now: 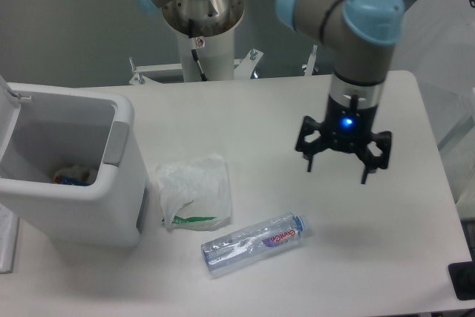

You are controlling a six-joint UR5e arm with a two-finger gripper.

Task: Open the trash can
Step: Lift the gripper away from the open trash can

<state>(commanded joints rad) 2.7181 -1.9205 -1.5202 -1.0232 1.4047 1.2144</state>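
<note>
trash can [70,183]: far to the image-left of the claw, at the counter's left edge. Large boxy white plastic bin, mouth open and facing up, interior visible with some scraps at the bottom.
lid: only a white sliver shows at the frame's far left edge, apparently swung up; too cropped to be sure.
push tab [116,143]: grey rectangle on the rim wall nearest the claw side.
handling: likely light, stiff, thin-walled, smooth plastic. Could slide or tip if shoved sideways. Best contact is a downward press on the tab, not a pinch on the walls.
orientation: stands upright, opening up. Long axis of the mouth seems to run front to back in the view; hard to confirm, left part is cropped.
task status: judged open already.
claw [339,166]: fingers spread apart, holding nothing, pointing down above the counter [297,102], well apart from the bin.
plastic bag [193,191]: crumpled, white, between claw and bin, just beside the bin.
bottle [254,243]: clear, lying flat, below-left of the claw.
</note>
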